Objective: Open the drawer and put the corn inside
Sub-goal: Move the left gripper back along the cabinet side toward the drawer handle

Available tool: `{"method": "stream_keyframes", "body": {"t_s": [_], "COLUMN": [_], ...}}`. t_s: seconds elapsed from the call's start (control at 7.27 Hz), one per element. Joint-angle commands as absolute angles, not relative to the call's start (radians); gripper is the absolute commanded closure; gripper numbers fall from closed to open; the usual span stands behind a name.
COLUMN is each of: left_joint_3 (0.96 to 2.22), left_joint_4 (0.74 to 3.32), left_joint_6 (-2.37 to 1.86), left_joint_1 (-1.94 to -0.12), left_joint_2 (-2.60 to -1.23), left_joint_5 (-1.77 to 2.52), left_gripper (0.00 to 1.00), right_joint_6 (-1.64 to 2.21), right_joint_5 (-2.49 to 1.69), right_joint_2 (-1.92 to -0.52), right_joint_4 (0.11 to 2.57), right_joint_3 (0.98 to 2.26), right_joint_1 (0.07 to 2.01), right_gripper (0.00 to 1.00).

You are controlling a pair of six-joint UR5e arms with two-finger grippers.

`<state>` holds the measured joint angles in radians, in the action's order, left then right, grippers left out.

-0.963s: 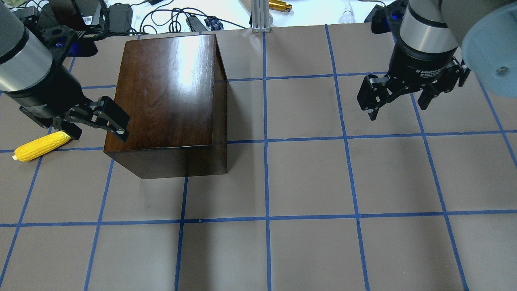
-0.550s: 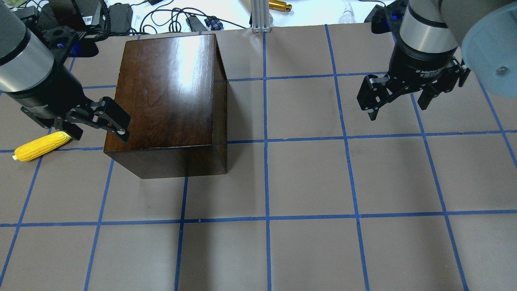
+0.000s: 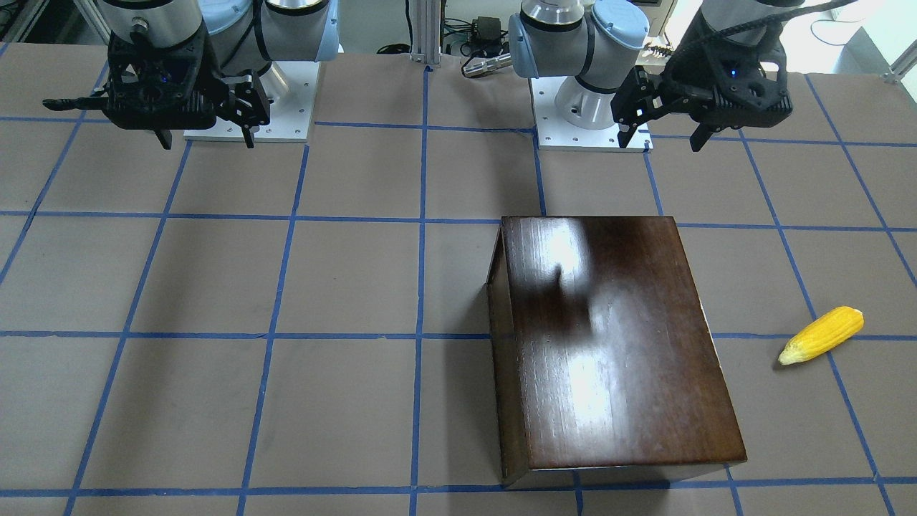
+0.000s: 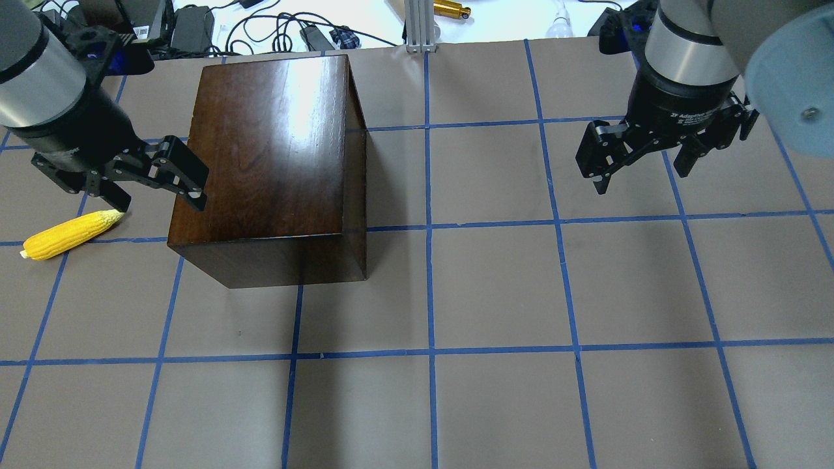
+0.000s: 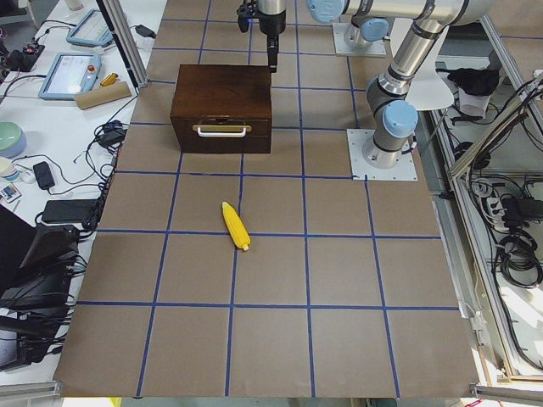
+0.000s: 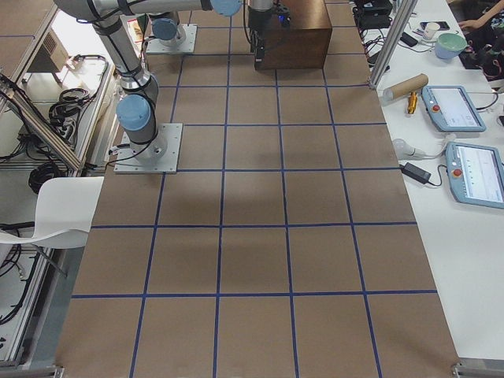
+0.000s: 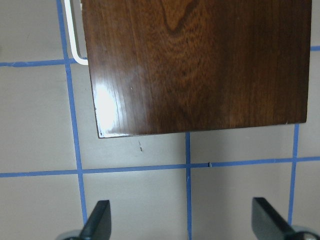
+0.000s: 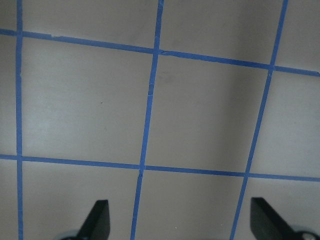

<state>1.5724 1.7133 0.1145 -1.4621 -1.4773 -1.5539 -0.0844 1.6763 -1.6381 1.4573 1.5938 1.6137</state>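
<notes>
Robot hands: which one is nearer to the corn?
The left hand, open, beside the wooden box where the corn lies; the right hand hangs past the box's opposite side.

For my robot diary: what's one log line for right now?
drawer shut | corn loose on table | left tool open | right tool open

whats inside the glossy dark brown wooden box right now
Nothing inside shows: the drawer is shut, only its dark front and pale handle visible. The yellow toy corn cob lies outside on the table.
</notes>
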Motion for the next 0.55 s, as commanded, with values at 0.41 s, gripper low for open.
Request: {"method": "stream_keyframes", "body": {"t_s": [0.41], "left_joint_3": [1.529], "left_joint_4": [1.706], "left_joint_6": [0.139], "left_joint_1": [-1.517], "left_joint_2": [-1.534], "left_joint_5": [-1.595], "left_gripper": [0.0], "right_joint_6": [-0.084], "right_joint_5": [1.677], "right_joint_2": [-1.637], "right_joint_4": [1.457], "right_joint_3": [1.594], "right_joint_1": [1.614], "right_gripper": [0.0]}}
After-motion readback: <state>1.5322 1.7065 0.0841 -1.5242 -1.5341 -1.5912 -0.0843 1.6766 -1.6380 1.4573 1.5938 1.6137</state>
